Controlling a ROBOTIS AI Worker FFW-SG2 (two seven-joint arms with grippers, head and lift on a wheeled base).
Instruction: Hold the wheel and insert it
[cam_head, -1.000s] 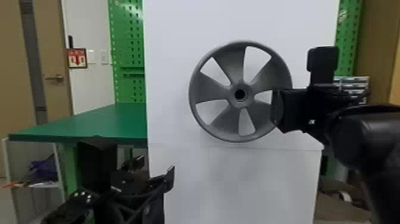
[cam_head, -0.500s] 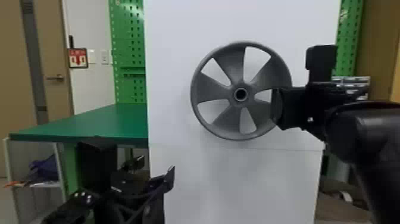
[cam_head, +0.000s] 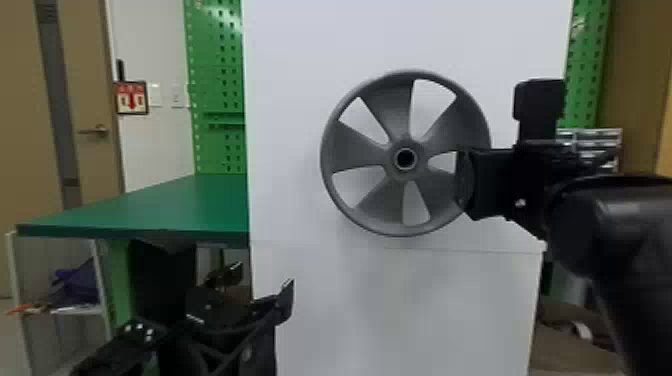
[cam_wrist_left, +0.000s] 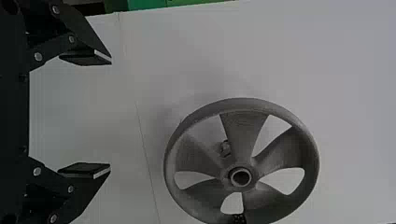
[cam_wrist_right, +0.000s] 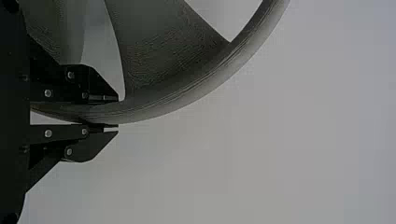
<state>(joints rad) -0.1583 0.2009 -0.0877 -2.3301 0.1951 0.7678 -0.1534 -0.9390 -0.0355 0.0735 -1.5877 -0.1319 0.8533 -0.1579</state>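
- Barely any movement since the earlier frame — wheel and arms sit about where they were.
- Far left, a shelf (cam_head: 82, 311) under the green table (cam_head: 150, 210) holds a purple bundle (cam_head: 77, 282).
- Low on the left, the left gripper (cam_head: 264, 277) has its fingers spread wide, nothing between them.
- Centre, the wheel (cam_head: 355, 147) stands upright before the white panel (cam_head: 400, 310), its face and hub hole toward the head camera, its axle line roughly level.
- Right of it, the right gripper (cam_head: 467, 175) pinches the rim — its arm rises from the lower right, hand pointing left.
- Farther right, drawers (cam_head: 590, 136), contents unclear.
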